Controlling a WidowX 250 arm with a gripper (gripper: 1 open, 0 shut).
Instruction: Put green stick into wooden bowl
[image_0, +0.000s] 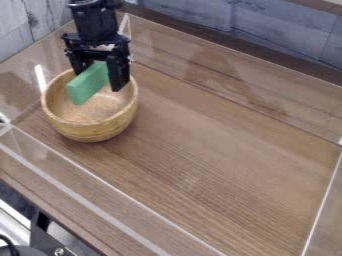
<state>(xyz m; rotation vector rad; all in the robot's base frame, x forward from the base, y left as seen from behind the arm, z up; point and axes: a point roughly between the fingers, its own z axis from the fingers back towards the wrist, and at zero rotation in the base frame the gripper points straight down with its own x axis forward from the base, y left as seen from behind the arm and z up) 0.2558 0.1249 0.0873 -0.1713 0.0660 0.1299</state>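
One wooden bowl sits near the far left corner of one wood-grain table, which is ringed by clear panels. One green stick is tilted inside the bowl. One black gripper is in view. No second bowl or stick appears.

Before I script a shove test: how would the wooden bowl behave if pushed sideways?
The wooden bowl looks thick-rimmed and solid, so probably stiff and fairly heavy for its size. Its squat, wide shape suggests sliding rather than tipping. The table looks smooth and glossy, so it may slide easily.
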